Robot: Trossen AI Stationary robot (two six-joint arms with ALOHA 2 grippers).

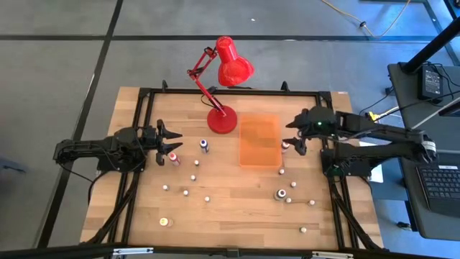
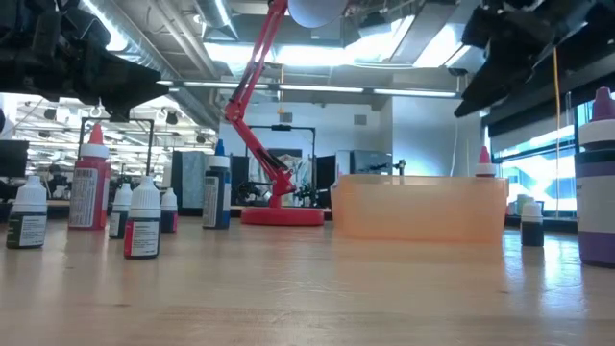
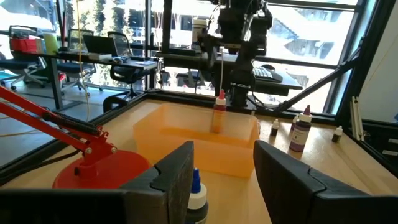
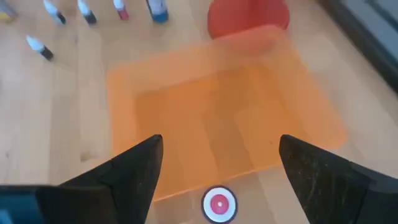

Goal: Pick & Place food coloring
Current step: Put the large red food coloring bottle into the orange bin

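Bottle with a red cap (image 4: 219, 204) stands upright right under your right end effector (image 4: 217, 171), whose fingers are spread wide and empty, just beside the orange tray (image 4: 217, 118) on the counter (image 1: 230, 205). Left end effector (image 1: 175, 144) hovers by another bottle (image 1: 175, 157), part-open, holding nothing. Lamp (image 1: 223, 119) stands left of the tray.
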